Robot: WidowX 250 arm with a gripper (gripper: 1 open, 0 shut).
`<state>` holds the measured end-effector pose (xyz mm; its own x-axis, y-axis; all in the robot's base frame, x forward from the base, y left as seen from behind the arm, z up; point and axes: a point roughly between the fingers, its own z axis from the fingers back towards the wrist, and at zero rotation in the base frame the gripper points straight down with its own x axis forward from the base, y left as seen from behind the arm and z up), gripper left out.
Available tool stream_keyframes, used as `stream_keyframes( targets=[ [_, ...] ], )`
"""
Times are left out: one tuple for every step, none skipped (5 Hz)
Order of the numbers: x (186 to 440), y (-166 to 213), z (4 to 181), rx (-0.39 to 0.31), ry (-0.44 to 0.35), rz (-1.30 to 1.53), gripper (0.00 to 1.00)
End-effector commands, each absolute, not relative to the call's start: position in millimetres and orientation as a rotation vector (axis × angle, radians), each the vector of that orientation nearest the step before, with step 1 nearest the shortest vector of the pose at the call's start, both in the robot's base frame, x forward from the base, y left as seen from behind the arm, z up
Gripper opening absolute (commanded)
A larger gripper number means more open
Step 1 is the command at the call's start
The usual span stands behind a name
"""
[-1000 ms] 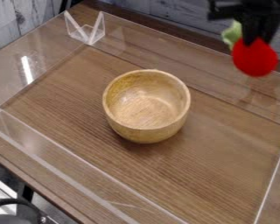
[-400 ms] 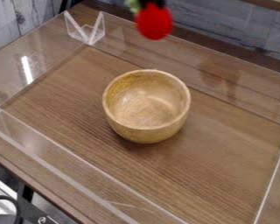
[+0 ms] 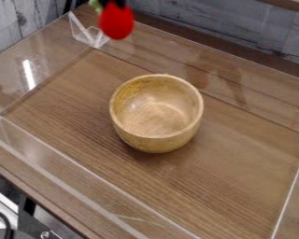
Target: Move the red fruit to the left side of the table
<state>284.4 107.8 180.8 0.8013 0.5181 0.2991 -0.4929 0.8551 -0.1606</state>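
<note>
The red fruit (image 3: 116,22) is small, round and bright red, with a bit of green leaf at its top. It hangs in the air near the top edge of the camera view, over the back left part of the table (image 3: 239,182). It is just in front of the clear wall there. My gripper is cut off above the picture's top edge, so only its fingertips show. Nothing else supports the fruit, so the gripper is shut on it from above.
A round light wooden bowl (image 3: 156,113) stands empty in the middle of the table. Clear acrylic walls edge the tabletop, with a small clear bracket (image 3: 87,34) at the back left, close beside the fruit. A dark cable lies off the front left corner.
The red fruit has travelled from the back right across the far side to the back left, staying in the air. The gripper has mostly passed out of the picture's top. The bowl has not moved.
</note>
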Motion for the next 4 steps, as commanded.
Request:
stream_keyframes(
  targets=[
    [287,123,185.9,-0.044,-0.383,0.528,0.0],
    [285,134,176.2,-0.034,-0.366,0.525,0.0],
    [281,143,168.5,-0.03,-0.35,0.518,0.0],
    [279,150,151.1,-0.024,-0.338,0.505,0.0]
  ],
)
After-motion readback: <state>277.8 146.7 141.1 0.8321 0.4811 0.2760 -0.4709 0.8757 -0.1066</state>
